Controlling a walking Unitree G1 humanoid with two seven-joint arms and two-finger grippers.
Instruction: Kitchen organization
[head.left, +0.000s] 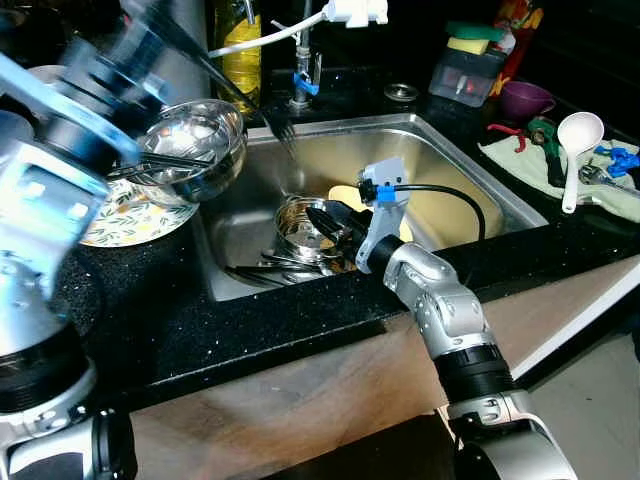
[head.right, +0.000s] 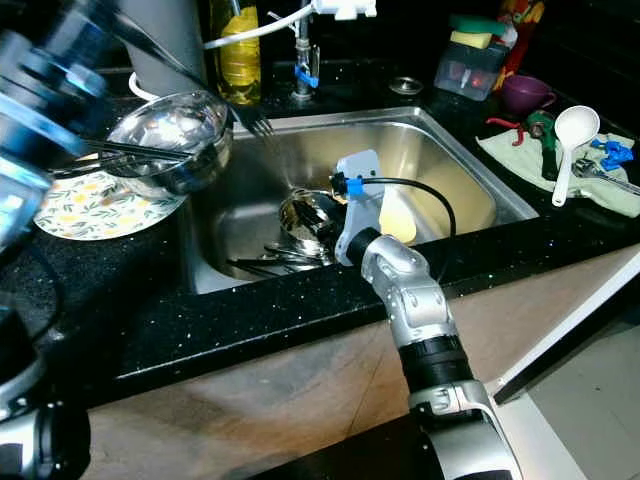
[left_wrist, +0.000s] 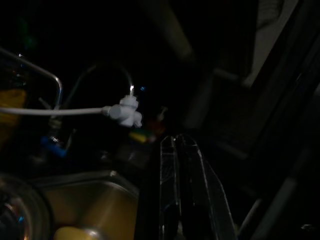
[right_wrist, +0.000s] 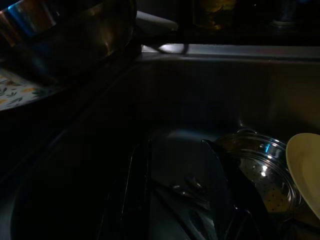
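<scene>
1. Steel strainer bowl (right_wrist: 262, 175) and cutlery (head.left: 275, 265) lie in the sink (head.left: 470, 165), just ahead of my right gripper (right_wrist: 185, 200), fingers spread, empty.
2. Left gripper (left_wrist: 181, 190) raised; fingers' state: cannot tell.
3. Steel bowl (head.left: 195, 145) sits on the floral plate (head.left: 130, 220) beside the sink. Judged: sink not yet cleared.

No legible text or labels.

Black speckled worktop (head.left: 250, 320) across the frame, wooden cabinet front (head.left: 330, 390) below it, pale floor (head.left: 600, 400) at lower right, dim room light
</scene>
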